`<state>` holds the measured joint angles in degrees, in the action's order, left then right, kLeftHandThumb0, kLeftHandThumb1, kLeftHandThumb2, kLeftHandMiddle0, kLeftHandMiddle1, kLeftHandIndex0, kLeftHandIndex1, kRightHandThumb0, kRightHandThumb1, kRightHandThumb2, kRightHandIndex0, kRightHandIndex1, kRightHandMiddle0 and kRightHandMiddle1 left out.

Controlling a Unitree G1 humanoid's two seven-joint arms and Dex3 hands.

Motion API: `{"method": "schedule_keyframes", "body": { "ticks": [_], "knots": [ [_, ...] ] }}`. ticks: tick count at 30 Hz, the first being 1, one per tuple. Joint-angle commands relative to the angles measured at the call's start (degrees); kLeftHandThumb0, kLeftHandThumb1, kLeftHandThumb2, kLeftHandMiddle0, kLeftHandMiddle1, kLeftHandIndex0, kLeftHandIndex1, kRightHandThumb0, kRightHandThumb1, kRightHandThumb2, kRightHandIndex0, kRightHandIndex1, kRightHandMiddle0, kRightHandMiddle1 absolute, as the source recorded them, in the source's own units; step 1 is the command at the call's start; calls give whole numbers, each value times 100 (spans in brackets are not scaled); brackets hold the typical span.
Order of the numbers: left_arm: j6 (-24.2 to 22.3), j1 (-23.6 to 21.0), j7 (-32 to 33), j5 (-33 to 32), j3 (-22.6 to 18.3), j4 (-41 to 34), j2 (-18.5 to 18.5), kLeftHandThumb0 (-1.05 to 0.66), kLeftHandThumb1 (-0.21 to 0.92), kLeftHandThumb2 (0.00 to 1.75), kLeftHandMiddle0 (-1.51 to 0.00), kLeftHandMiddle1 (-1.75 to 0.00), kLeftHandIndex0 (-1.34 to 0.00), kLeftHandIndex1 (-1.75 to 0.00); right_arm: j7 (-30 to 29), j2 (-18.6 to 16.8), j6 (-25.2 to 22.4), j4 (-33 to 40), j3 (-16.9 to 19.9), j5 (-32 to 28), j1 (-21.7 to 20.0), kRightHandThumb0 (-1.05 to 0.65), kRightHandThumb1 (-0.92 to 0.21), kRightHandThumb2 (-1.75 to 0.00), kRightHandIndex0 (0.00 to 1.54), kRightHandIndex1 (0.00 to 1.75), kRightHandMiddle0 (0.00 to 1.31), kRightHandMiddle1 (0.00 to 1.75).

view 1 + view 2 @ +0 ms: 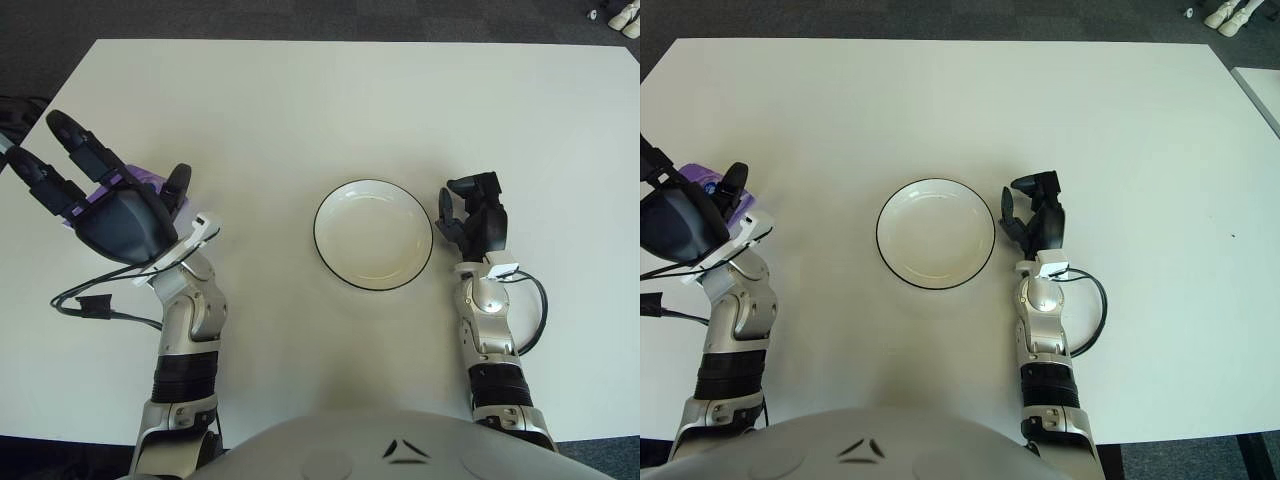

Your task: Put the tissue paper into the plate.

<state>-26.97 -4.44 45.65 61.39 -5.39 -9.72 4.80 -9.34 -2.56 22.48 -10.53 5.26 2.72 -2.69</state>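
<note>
A purple tissue pack (138, 179) lies on the white table at the far left, mostly hidden under my left hand (105, 170). That hand hovers over it, palm down and open, with its fingers spread toward the table's left edge and nothing in them. The white plate (373, 235) with a dark rim sits empty at the table's middle. My right hand (472, 215) shows just to the right of the plate, fingers relaxed, holding nothing.
A black cable (85, 302) loops out from my left wrist over the table near its left edge. The white table (330, 100) stretches wide beyond the plate. White shoes (628, 15) stand on the dark floor at the top right.
</note>
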Motion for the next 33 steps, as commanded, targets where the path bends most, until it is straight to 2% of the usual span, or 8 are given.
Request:
{"method": "schedule_keyframes", "body": {
  "ticks": [1, 7, 33],
  "knots": [
    [-50, 174, -373, -76, 19, -73, 183, -105, 92, 51, 0, 0, 0, 0, -46, -115, -397, -478, -6, -35, 414, -35, -84, -64, 61, 121, 24, 175],
    [-127, 253, -838, -129, 39, -249, 263, -105, 92, 53, 0, 0, 0, 0, -105, -114, -456, -421, -15, 9, 443, -35, -84, -64, 62, 122, 24, 175],
    [-204, 311, -891, -136, 101, -353, 288, -105, 92, 54, 0, 0, 0, 0, -120, -101, -486, -355, -27, 11, 492, -36, -83, -66, 63, 121, 24, 175]
  ]
}}
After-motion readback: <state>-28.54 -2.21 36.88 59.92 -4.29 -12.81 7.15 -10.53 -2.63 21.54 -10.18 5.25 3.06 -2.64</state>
